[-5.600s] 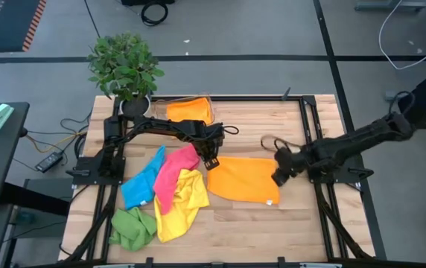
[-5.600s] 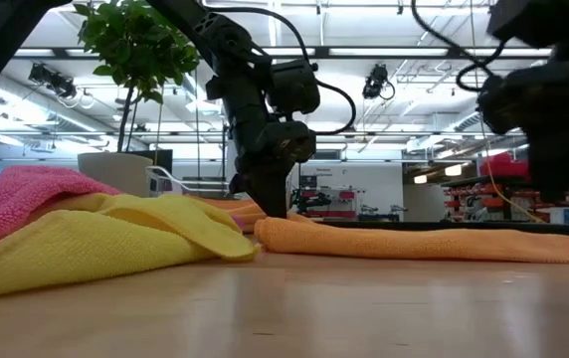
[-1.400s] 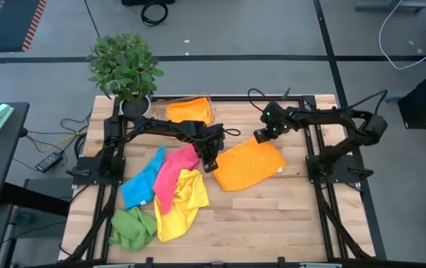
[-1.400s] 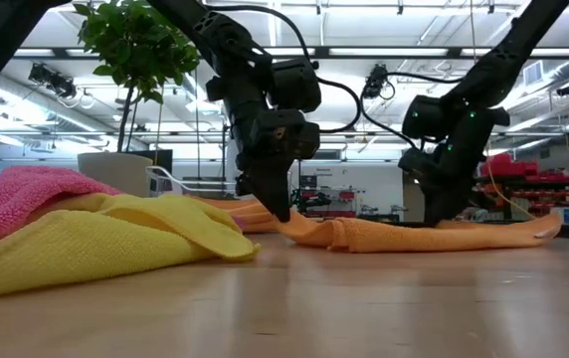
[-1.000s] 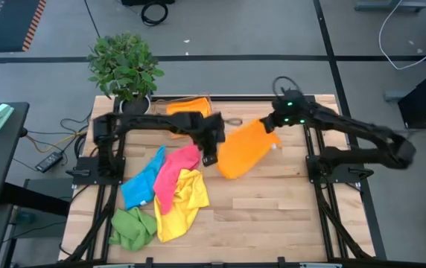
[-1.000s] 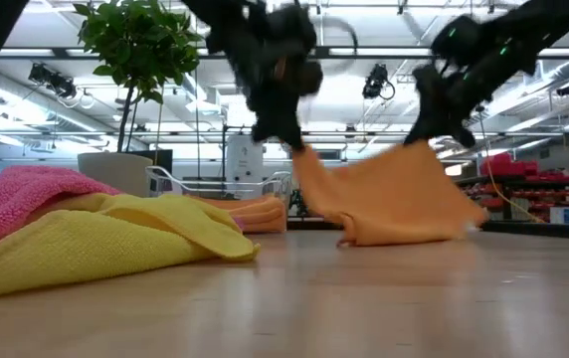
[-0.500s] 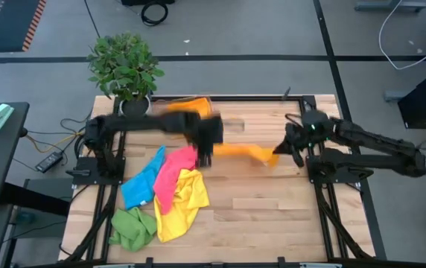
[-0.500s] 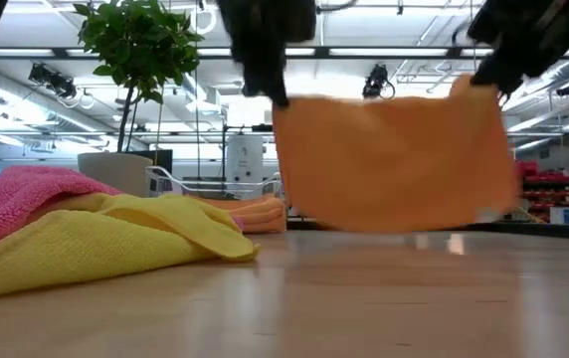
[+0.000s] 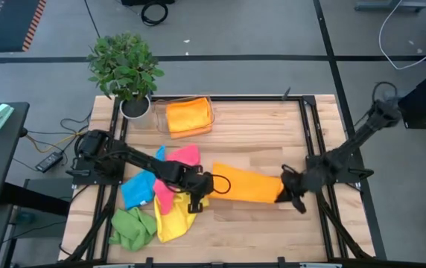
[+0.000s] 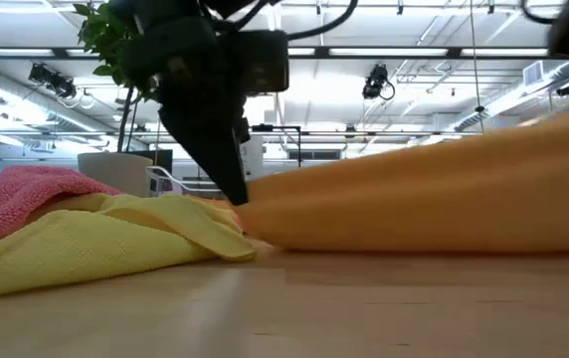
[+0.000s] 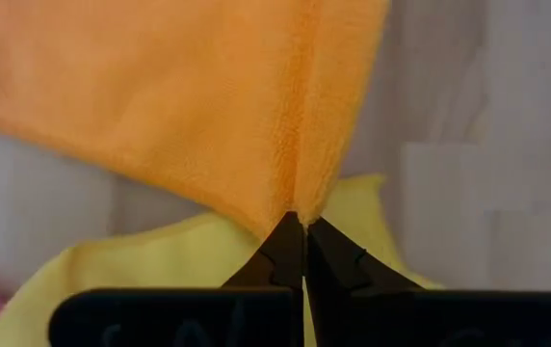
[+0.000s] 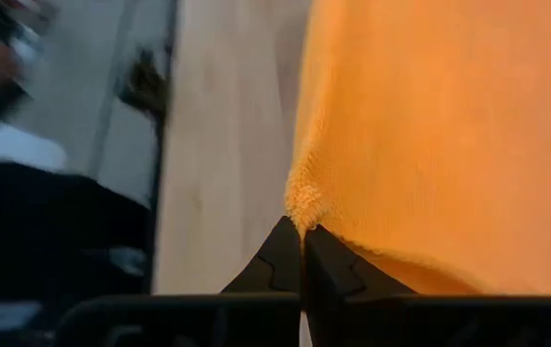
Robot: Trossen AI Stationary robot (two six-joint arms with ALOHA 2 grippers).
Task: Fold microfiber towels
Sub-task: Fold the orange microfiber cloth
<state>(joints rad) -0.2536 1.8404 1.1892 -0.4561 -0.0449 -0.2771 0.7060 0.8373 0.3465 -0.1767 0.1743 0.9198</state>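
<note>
Going left to right in the high view: a green towel [image 9: 132, 227], a blue towel [image 9: 138, 189], a pink towel [image 9: 177, 165] and a yellow towel [image 9: 173, 214] are lying bunched on the left part of the table [image 9: 258, 231], waiting their turn. Behind them a folded orange towel [image 9: 188, 117] is sitting in the clear tray [image 9: 211, 113] beside the potted plant [image 9: 125, 68], likely the drop spot for finished ones.

Left gripper [image 9: 211, 183] is sitting just beside the yellow towel, fingers closed and pinching one end of the working orange towel [image 9: 249, 185]; its wrist view is showing the fingertips [image 11: 283, 253] clamped on a corner fold. Right gripper [image 9: 287, 189] is pinching the opposite end, fingers closed on the edge. Holding both ends is keeping the cloth stretched in a long strip between the arms, low over the table, probably so it is laying flat for a fold.
</note>
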